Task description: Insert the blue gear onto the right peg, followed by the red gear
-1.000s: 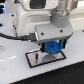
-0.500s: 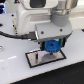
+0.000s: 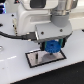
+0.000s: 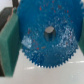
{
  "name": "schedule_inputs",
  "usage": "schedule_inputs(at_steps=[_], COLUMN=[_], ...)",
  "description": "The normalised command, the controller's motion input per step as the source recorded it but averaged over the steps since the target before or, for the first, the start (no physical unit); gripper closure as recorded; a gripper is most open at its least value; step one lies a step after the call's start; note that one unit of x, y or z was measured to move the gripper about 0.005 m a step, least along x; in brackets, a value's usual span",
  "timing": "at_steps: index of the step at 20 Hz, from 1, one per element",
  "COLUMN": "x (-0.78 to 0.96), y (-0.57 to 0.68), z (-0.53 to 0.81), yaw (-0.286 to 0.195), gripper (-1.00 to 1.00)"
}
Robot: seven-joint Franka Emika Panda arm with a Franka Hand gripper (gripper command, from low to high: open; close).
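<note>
Flat blue toothed plastic gear [image 3: 52, 47] is being pinched by gripper [image 3: 52, 46] above pale, dark-edged rectangular base plate [image 3: 34, 59], seating unconfirmed; red gear unseen.

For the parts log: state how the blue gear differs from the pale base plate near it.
Shape: the blue gear is round and toothed; the base plate is rectangular with straight edges.
Colour: the gear is bright blue, the plate pale grey with a dark border.
Support: the gear is gripped by the end effector; the plate lies on the white table.
Shared: both are flat parts.
</note>
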Motion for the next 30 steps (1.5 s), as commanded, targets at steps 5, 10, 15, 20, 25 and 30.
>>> schedule_inputs(at_steps=[5, 10, 15, 20, 25, 30], x=[0.39, 0.18, 0.15, 0.14, 0.18, 0.16], y=[0.0, -0.01, -0.06, -0.01, 0.02, 0.04], z=[0.33, 0.02, -0.12, -0.17, -0.18, -0.19], yaw=[0.0, 0.0, 0.0, 0.0, 0.0, 0.0], gripper=[1.0, 1.0, 1.0, 1.0, 1.0, 1.0])
